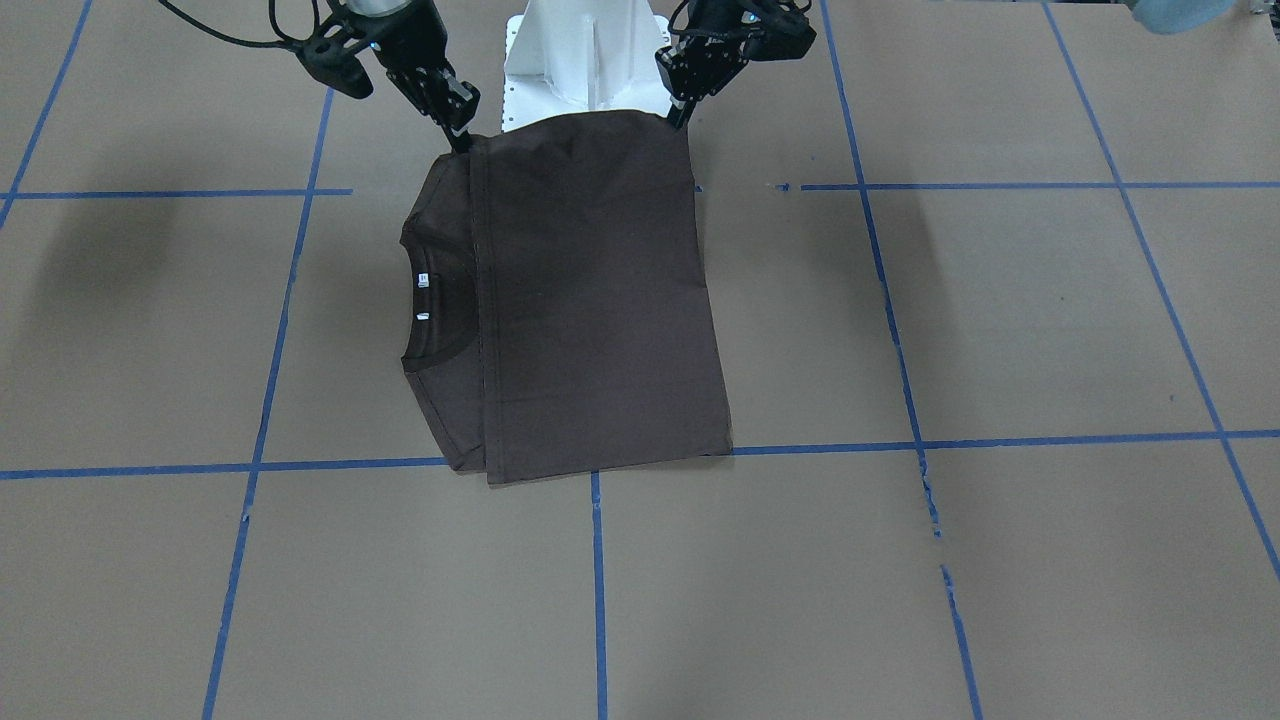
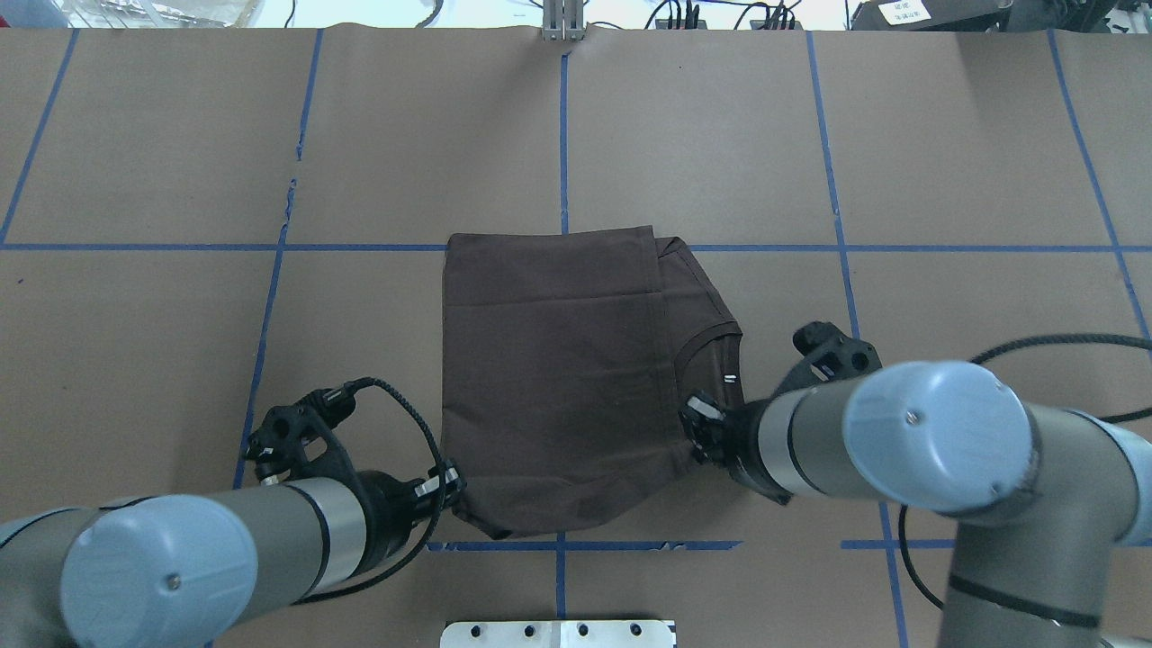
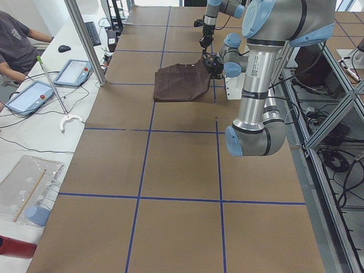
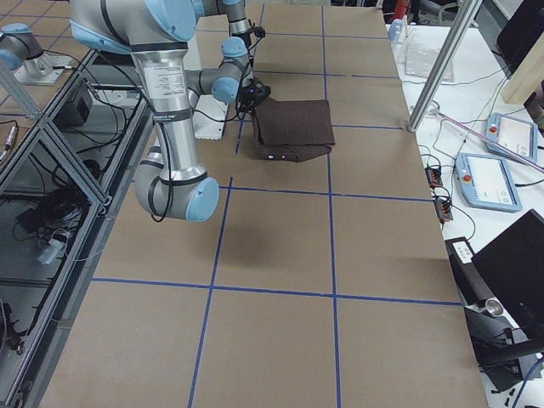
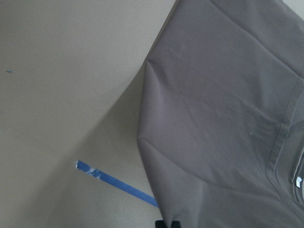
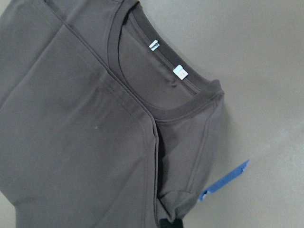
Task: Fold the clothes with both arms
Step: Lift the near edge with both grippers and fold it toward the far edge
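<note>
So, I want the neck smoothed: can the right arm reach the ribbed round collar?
Probably yes: the ribbed round collar lies uncovered beyond the right gripper, nothing between. But its jaws seem clamped on the dark brown T-shirt's near corner, so it must release first.

Dark brown T-shirt (image 1: 590,300), blue-gridded tan table (image 1: 1000,300)

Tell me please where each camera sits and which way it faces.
Overhead: behind the shoulders, looking down; silver-grey jointed left arm and right arm enter below.
Front-facing: across the brown table, facing both; jaws at top.
Exterior left: table end; left arm near.
Exterior right: opposite end; right arm near.
Left wrist: corner of dark brown short-sleeved T-shirt; jaw tips.
Right wrist: its ribbed collar; jaw tips.
Shared: T-shirt, in all.
</note>
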Tool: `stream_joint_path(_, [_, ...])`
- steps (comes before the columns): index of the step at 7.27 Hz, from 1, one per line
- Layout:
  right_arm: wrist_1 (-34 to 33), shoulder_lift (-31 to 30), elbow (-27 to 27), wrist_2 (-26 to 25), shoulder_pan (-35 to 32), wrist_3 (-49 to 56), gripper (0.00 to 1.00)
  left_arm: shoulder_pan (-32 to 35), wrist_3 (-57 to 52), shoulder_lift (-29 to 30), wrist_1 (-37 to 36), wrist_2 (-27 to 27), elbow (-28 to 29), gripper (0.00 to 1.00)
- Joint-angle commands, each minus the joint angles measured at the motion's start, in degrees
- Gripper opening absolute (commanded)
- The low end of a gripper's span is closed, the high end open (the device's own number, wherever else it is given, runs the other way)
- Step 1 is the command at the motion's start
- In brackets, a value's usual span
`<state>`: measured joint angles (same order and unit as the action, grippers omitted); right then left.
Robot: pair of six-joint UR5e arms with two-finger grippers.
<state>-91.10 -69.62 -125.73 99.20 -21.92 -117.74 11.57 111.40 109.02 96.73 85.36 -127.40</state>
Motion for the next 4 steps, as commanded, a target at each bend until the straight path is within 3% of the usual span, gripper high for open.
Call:
stream_joint_path(1, [-0.1,9.3,12.3,6.1,-11.4,6.1,0.00,8.5,-6.1,6.3,0.0,4.2,8.0,0.00])
stream_joint_path(4, [0.5,18.9,26.0,8.8,-16.1,9.5,0.00,17.1,-13.0,10.2,4.2,4.8,17.9,0.00])
